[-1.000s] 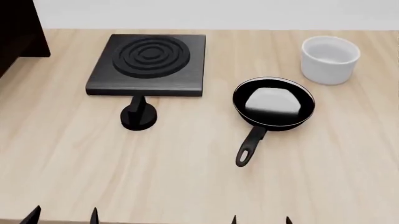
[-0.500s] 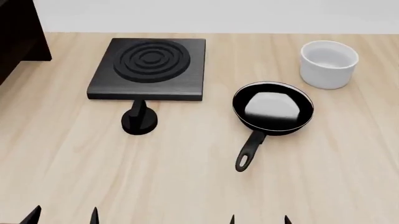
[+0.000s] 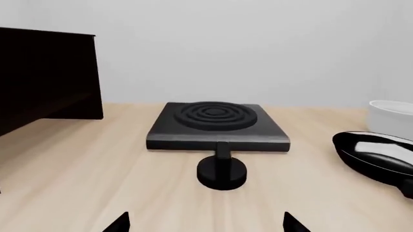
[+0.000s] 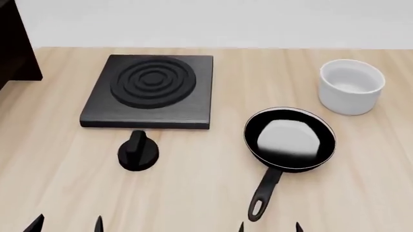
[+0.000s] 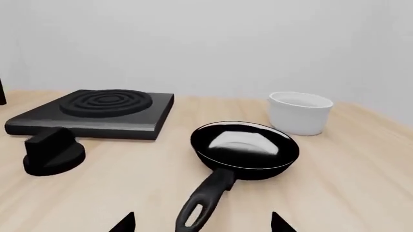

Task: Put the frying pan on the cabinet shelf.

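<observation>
Sitting on the table – frying pan [image 4: 289, 138] and white bowl [image 4: 351, 86] apart

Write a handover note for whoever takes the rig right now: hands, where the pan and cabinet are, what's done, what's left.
Left hand: open, empty, low at the near table edge.
Right hand: open, empty, just short of the pan's handle end.
Frying pan: flat on the table, handle toward the robot, white bowl behind it, hob plate and black knob to its left.
Cabinet: far left, mostly out of the head view; shelf not clearly visible.
Done: nothing grasped.
Left: grip the handle, lift, carry left, set on the shelf.
</observation>
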